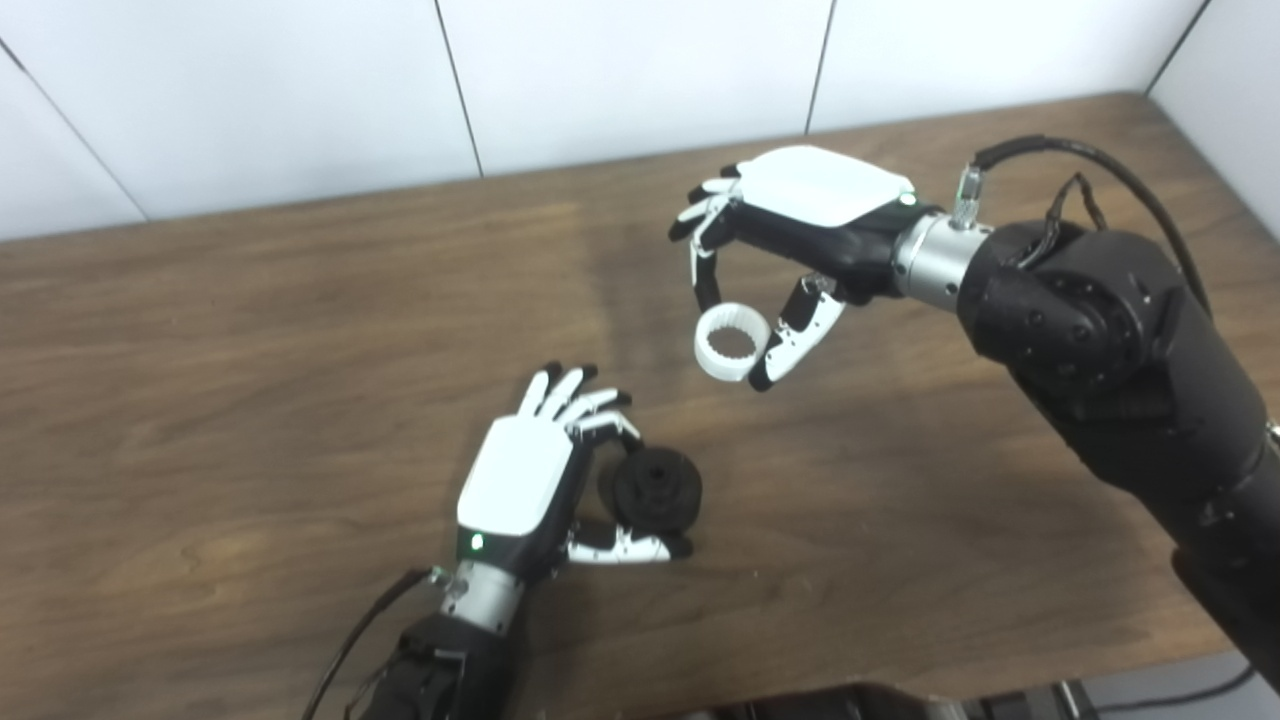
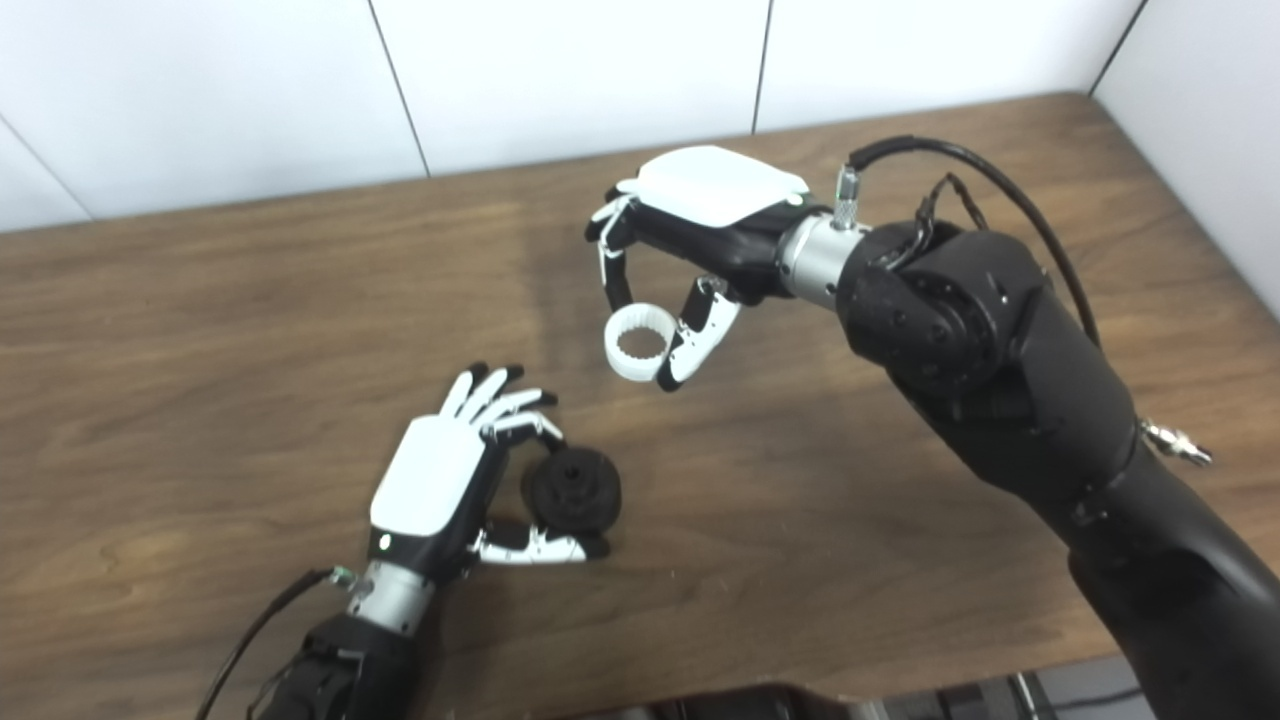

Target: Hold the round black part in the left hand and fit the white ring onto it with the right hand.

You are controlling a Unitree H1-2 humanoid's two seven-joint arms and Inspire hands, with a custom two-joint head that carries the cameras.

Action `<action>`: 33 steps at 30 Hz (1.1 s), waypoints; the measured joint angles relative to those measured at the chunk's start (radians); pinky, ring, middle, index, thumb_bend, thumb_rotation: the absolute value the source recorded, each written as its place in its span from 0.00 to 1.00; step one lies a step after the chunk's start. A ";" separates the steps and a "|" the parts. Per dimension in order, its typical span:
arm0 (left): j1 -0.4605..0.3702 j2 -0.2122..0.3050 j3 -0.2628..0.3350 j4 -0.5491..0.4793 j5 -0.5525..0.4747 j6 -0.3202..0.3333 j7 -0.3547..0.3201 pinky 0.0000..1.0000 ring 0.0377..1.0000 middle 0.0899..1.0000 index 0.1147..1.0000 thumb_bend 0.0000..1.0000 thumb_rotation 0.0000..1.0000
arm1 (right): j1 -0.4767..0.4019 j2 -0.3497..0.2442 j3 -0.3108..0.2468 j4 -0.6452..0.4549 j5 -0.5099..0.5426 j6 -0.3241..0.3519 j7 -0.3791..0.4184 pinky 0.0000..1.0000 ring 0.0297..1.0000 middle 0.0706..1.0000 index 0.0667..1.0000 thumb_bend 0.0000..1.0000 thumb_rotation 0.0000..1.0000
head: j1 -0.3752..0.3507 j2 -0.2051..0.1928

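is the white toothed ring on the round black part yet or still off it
Off. The white toothed ring is pinched in the right hand, apart from the round black part, which the left hand holds low over the wooden table.

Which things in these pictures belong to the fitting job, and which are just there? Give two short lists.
Job: round black plastic part, held by the left robot hand; white toothed plastic ring, pinched by the right robot hand.

Just there: brown wooden table; white panelled wall; black arm cable.
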 measured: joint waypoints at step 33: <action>0.003 -0.012 -0.017 -0.011 0.002 0.040 -0.007 1.00 0.92 0.77 0.42 0.52 0.06 | 0.098 0.132 0.076 -0.027 -0.072 -0.048 0.084 1.00 0.96 0.86 0.45 0.53 0.14 | 0.015 0.054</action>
